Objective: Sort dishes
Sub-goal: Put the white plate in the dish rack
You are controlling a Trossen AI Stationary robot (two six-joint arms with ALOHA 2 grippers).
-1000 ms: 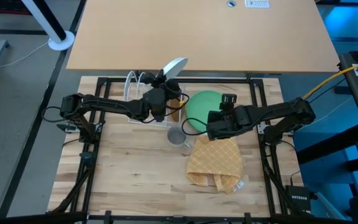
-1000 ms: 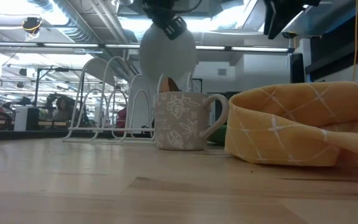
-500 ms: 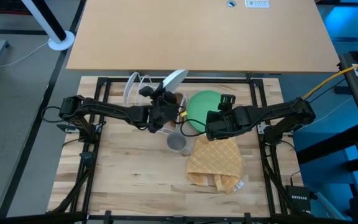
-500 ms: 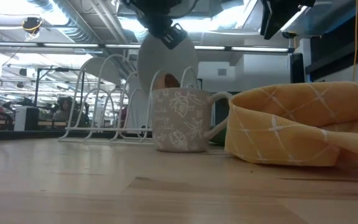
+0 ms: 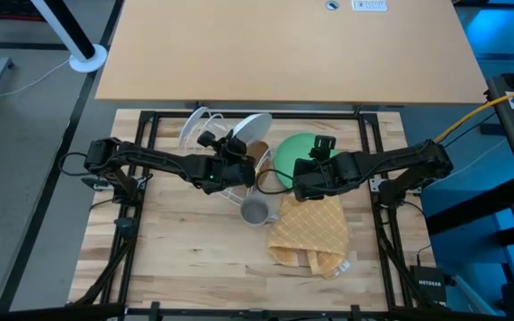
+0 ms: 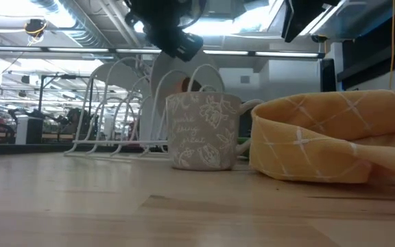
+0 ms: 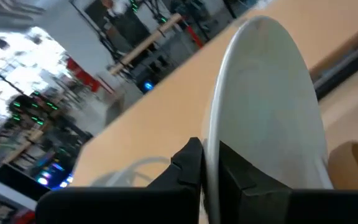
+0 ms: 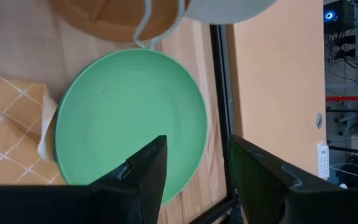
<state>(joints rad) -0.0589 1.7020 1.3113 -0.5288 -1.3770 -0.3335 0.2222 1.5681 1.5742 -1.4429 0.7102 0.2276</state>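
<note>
My left gripper [image 7: 209,167] pinches the white plate [image 7: 266,106] by its rim, upper centre of the high view, over the wire rack [image 5: 196,125]. Keep plate upright, line w/ a slot. Right gripper [image 8: 191,163] open over green plate [image 8: 129,121].

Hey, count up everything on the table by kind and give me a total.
Plates: 4 visible, two white plates, green plate, brown wooden plate
Mugs: 1, grey mug
Racks: 1, wire rack
Cloths: 1, yellow checked cloth
Total: 7
</note>
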